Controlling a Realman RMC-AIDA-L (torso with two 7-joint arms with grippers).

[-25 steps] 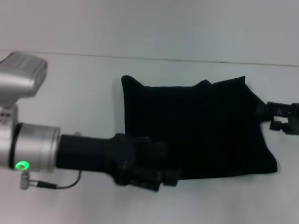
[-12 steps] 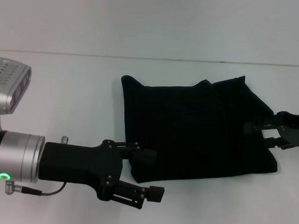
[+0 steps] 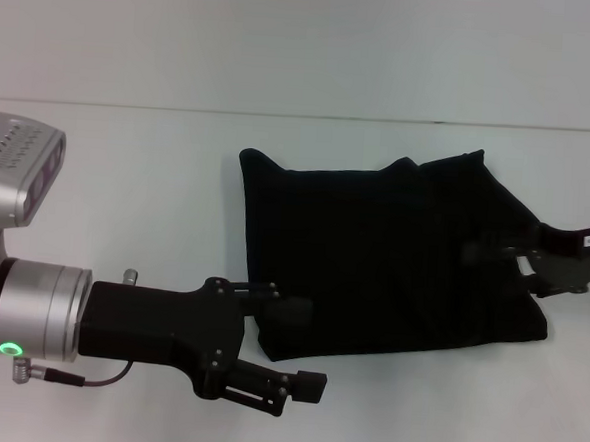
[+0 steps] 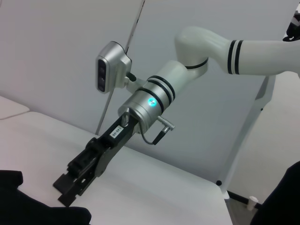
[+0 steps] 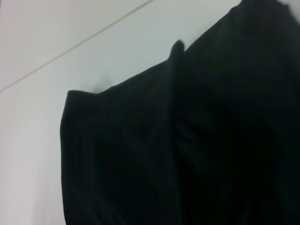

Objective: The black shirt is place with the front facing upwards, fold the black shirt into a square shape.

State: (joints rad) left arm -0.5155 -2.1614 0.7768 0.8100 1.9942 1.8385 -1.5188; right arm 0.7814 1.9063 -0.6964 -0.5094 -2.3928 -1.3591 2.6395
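Note:
The black shirt (image 3: 393,257) lies folded into a rough rectangle in the middle of the white table (image 3: 127,191), with no lettering showing. My left gripper (image 3: 300,349) is open at the shirt's near left corner; one finger (image 3: 290,309) hovers over the cloth edge and the other is out over the bare table. My right gripper (image 3: 518,263) is at the shirt's right edge, partly lost against the dark cloth. In the left wrist view the right gripper (image 4: 70,187) points down beside the shirt (image 4: 28,208). The right wrist view is filled by the shirt (image 5: 187,140).
A wall rises behind the table's far edge (image 3: 301,115). Bare table surrounds the shirt on every side. The right arm's base stand (image 4: 248,140) is beyond the table.
My left gripper, at the shirt's front edge a second ago, has shifted only slightly to the left. My right gripper has come down and in toward the shirt's right edge.

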